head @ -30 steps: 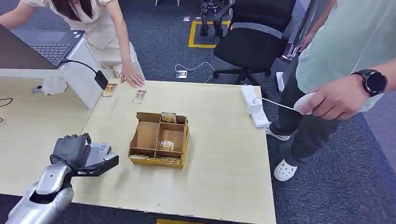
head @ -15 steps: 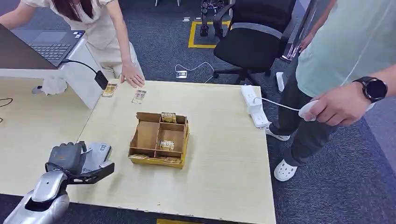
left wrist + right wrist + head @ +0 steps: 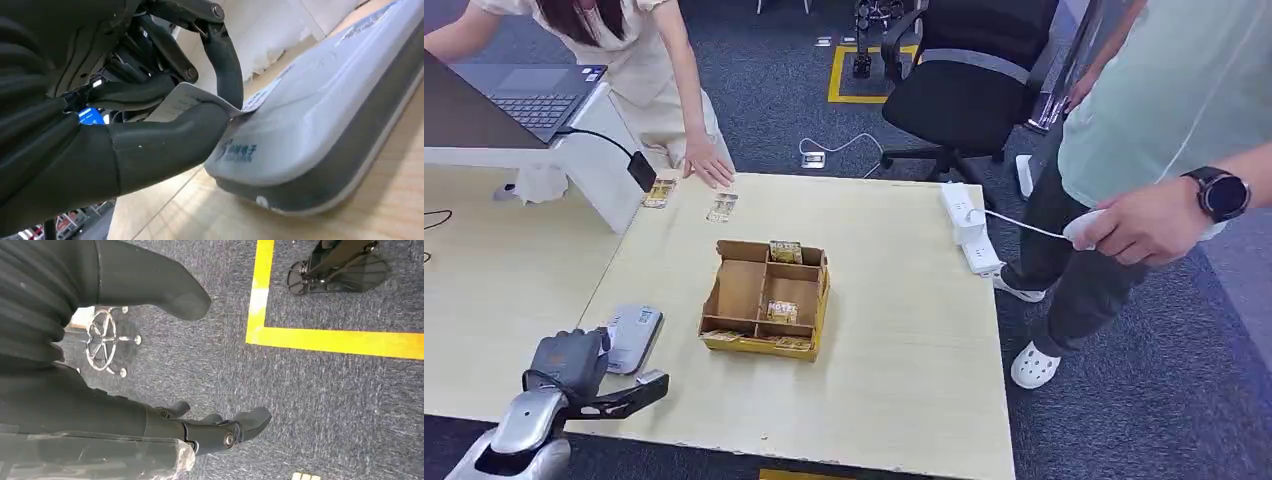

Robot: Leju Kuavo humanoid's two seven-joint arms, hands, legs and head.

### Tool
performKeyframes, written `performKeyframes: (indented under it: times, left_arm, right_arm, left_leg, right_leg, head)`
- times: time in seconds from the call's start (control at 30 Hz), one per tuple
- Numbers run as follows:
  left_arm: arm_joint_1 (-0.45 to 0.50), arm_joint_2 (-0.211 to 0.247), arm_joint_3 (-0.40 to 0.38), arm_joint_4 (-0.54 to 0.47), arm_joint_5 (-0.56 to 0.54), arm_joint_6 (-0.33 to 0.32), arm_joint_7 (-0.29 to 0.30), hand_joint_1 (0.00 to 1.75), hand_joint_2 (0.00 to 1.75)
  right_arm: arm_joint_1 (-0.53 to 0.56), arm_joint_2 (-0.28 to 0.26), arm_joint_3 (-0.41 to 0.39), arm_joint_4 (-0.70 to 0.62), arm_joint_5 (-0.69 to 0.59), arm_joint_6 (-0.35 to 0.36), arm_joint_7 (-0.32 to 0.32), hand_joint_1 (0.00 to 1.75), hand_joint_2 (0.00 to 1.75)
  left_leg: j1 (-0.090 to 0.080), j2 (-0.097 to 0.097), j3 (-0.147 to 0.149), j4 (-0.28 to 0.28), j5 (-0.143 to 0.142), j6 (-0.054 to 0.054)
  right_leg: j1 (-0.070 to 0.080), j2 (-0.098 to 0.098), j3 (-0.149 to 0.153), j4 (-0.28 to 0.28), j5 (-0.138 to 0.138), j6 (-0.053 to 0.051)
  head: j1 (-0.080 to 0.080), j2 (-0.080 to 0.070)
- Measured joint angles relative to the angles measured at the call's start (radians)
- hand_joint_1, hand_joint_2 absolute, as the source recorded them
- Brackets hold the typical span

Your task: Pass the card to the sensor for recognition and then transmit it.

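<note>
Pinching the card [image 3: 200, 97] between thumb and a dark finger, our left hand [image 3: 569, 362] hovers at the near corner of the sensor [image 3: 632, 337], a grey slab on the tabletop [image 3: 904, 330] just left of the cardboard organiser [image 3: 766, 298]. The card's free edge touches the sensor's top face, its long axis running from our fingers [image 3: 227, 65] toward the sensor. Our right hand [image 3: 215, 432] hangs over the carpet, its fingers loosely apart and holding nothing, so the left is nearer; letting go of the card looks likely next.
</note>
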Motion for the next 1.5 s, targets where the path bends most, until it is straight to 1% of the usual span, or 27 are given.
performKeyframes:
  times: [0.07,0.1,0.17,0.2,0.23,0.27,0.3,0.33,0.63,0.73,0.8,0.83,0.93,1.0,1.07,1.13,1.17,1.23,1.27,1.37,1.4,1.47,1.5]
  left_arm:
    - [0.000,0.000,0.000,0.000,0.018,-0.010,-0.009,1.54,1.75]
    - [0.000,0.001,0.000,0.000,0.034,-0.017,-0.018,1.57,1.75]
    - [0.000,0.001,0.000,0.000,0.071,-0.023,-0.042,1.57,1.75]
    - [0.000,0.001,0.000,0.000,0.086,-0.023,-0.052,1.54,1.75]
    - [0.000,0.001,0.000,0.000,0.098,-0.023,-0.060,1.57,1.75]
    - [0.001,0.001,0.000,0.000,0.105,-0.023,-0.065,1.57,1.75]
    - [0.002,0.001,0.000,0.000,0.111,-0.024,-0.068,1.57,1.75]
    - [0.002,0.001,0.000,0.000,0.118,-0.026,-0.069,1.54,1.75]
    - [0.001,0.001,-0.006,0.000,0.146,-0.022,-0.079,1.55,1.75]
    - [0.000,0.001,-0.008,0.000,0.146,-0.021,-0.079,1.50,1.75]
    - [0.000,0.001,-0.008,0.000,0.151,-0.016,-0.081,1.54,1.75]
    - [0.000,-0.001,-0.008,0.000,0.162,-0.004,-0.089,1.73,1.75]
    - [-0.014,-0.008,-0.008,-0.001,0.199,0.058,-0.122,1.75,1.75]
    - [-0.046,-0.011,-0.006,-0.002,0.226,0.088,-0.147,1.75,1.75]
    - [-0.101,-0.011,-0.004,-0.003,0.250,0.099,-0.167,1.75,1.75]
    - [-0.164,-0.011,-0.004,-0.003,0.264,0.106,-0.172,1.73,1.75]
    - [-0.190,-0.011,-0.004,-0.003,0.268,0.106,-0.172,1.66,1.75]
    - [-0.243,-0.011,-0.004,-0.003,0.280,0.106,-0.172,1.66,1.75]
    - [-0.265,-0.011,-0.004,-0.003,0.288,0.106,-0.174,1.61,1.75]
    - [-0.313,-0.011,-0.005,-0.003,0.302,0.108,-0.175,1.64,1.75]
    - [-0.324,-0.011,-0.006,-0.002,0.305,0.108,-0.175,1.61,1.75]
    - [-0.341,-0.011,-0.008,-0.002,0.311,0.110,-0.176,1.62,1.75]
    - [-0.348,-0.012,-0.010,-0.002,0.313,0.113,-0.176,1.66,1.75]
  right_arm:
    - [0.000,0.000,0.001,-0.002,0.000,0.000,0.000,0.00,1.75]
    - [0.000,0.000,0.001,-0.003,0.000,0.000,0.000,0.00,1.75]
    - [0.000,0.000,0.001,-0.003,0.005,0.000,0.000,0.00,1.75]
    - [0.000,0.000,0.001,-0.003,0.006,0.001,0.000,0.00,1.75]
    - [0.000,0.000,0.001,-0.003,0.006,0.003,0.000,0.00,1.75]
    - [0.000,0.000,0.001,-0.004,0.007,0.003,0.000,0.00,1.75]
    - [0.000,0.000,0.001,-0.005,0.008,0.005,0.000,0.00,1.75]
    - [0.000,0.000,0.001,-0.005,0.008,0.005,0.000,0.00,1.75]
    - [0.000,0.000,0.001,-0.005,0.015,0.007,-0.002,0.00,1.75]
    - [0.000,0.000,0.001,-0.005,0.015,0.007,-0.002,0.00,1.75]
    - [0.000,0.000,0.001,-0.005,0.015,0.007,-0.003,0.00,1.75]
    - [0.000,0.000,0.001,-0.005,0.018,0.007,-0.003,0.00,1.75]
    - [0.000,0.000,0.001,-0.006,0.030,0.010,-0.014,0.00,1.75]
    - [-0.001,0.000,0.001,-0.006,0.044,0.010,-0.025,0.00,1.75]
    - [-0.002,0.000,0.001,-0.005,0.065,0.008,-0.043,0.00,1.75]
    - [-0.008,0.000,0.001,-0.001,0.081,0.005,-0.056,0.00,1.75]
    - [-0.011,0.000,0.001,0.001,0.087,0.003,-0.061,0.00,1.75]
    - [-0.014,0.000,0.001,0.006,0.097,-0.001,-0.066,0.00,1.75]
    - [-0.015,0.000,0.001,0.008,0.103,-0.002,-0.070,0.00,1.75]
    - [-0.019,0.000,0.001,0.013,0.107,-0.002,-0.075,0.00,1.75]
    - [-0.020,0.000,0.001,0.014,0.108,-0.002,-0.076,0.00,1.75]
    - [-0.020,0.000,0.001,0.016,0.113,-0.001,-0.076,0.00,1.75]
    - [-0.020,0.000,0.001,0.016,0.115,0.000,-0.077,0.00,1.75]
  left_leg:
    - [0.000,0.000,0.000,0.000,0.000,0.000]
    - [0.000,0.000,0.001,0.000,0.000,0.000]
    - [0.000,-0.001,0.002,0.000,0.000,0.000]
    - [0.000,-0.001,0.002,0.000,0.000,0.000]
    - [0.000,-0.002,0.002,0.000,0.000,0.000]
    - [0.000,-0.002,0.002,0.000,0.000,0.000]
    - [0.000,-0.002,0.002,0.000,0.000,0.000]
    - [0.000,-0.002,0.002,0.000,0.000,0.000]
    - [0.000,-0.002,0.004,0.000,0.000,0.000]
    - [0.000,-0.002,0.004,0.000,0.000,0.000]
    - [0.000,-0.002,0.004,0.000,0.000,0.000]
    - [0.000,-0.002,0.004,0.000,0.000,0.000]
    - [0.000,-0.002,0.004,0.000,0.000,0.000]
    - [0.000,-0.002,0.004,0.000,0.000,0.000]
    - [0.000,-0.003,0.003,0.000,0.001,0.000]
    - [0.000,-0.003,0.002,0.000,0.002,0.001]
    - [0.000,-0.003,0.002,0.000,0.002,0.001]
    - [0.000,-0.002,0.003,0.000,0.002,0.001]
    - [0.000,-0.002,0.002,0.000,0.002,0.001]
    - [0.000,-0.002,0.002,0.000,0.002,0.001]
    - [0.000,-0.002,0.002,0.000,0.002,0.001]
    - [0.000,-0.002,0.001,0.000,0.002,0.001]
    - [0.000,-0.002,0.000,0.000,0.002,0.001]
  right_leg:
    - [0.000,0.000,0.001,0.000,0.000,0.000]
    - [0.000,0.000,0.001,0.000,0.000,0.000]
    - [0.000,-0.001,0.002,0.000,-0.001,0.001]
    - [0.000,-0.002,0.003,0.000,-0.001,0.001]
    - [0.000,-0.002,0.003,0.000,-0.001,0.001]
    - [0.000,-0.002,0.003,0.000,-0.001,0.001]
    - [0.000,-0.002,0.003,0.000,-0.001,0.001]
    - [0.000,-0.002,0.004,0.000,-0.001,0.001]
    - [0.000,-0.003,0.005,0.000,-0.001,0.001]
    - [0.000,-0.003,0.005,0.000,-0.001,0.001]
    - [0.000,-0.003,0.005,0.000,-0.001,0.001]
    - [0.000,-0.003,0.005,0.000,-0.001,0.001]
    - [0.000,-0.002,0.002,0.000,-0.001,0.001]
    - [0.000,-0.003,0.002,0.000,-0.001,0.001]
    - [0.000,-0.004,0.003,0.000,0.000,0.001]
    - [0.000,-0.004,0.003,0.000,0.001,0.000]
    - [0.000,-0.004,0.003,0.000,0.002,-0.001]
    - [0.000,-0.003,0.003,0.000,0.002,-0.001]
    - [0.000,-0.003,0.002,0.000,0.002,-0.001]
    - [0.000,-0.002,0.001,0.000,0.002,-0.001]
    - [0.000,-0.002,0.001,0.000,0.001,-0.001]
    - [0.000,-0.002,0.000,0.000,0.001,-0.001]
    - [0.000,-0.002,0.000,0.000,0.001,-0.001]
  head:
    - [0.000,0.000]
    - [0.000,0.000]
    - [0.000,0.000]
    - [0.000,0.000]
    - [0.000,0.000]
    - [0.000,0.000]
    - [0.000,0.000]
    - [0.000,0.000]
    - [0.000,0.000]
    - [0.000,0.000]
    - [0.000,0.000]
    - [0.000,0.000]
    - [0.000,0.000]
    - [0.000,0.000]
    - [0.000,0.000]
    - [0.000,0.000]
    - [0.000,0.000]
    - [0.000,0.000]
    - [0.000,0.000]
    - [0.000,0.000]
    - [0.000,0.000]
    - [0.000,0.000]
    - [0.000,0.000]
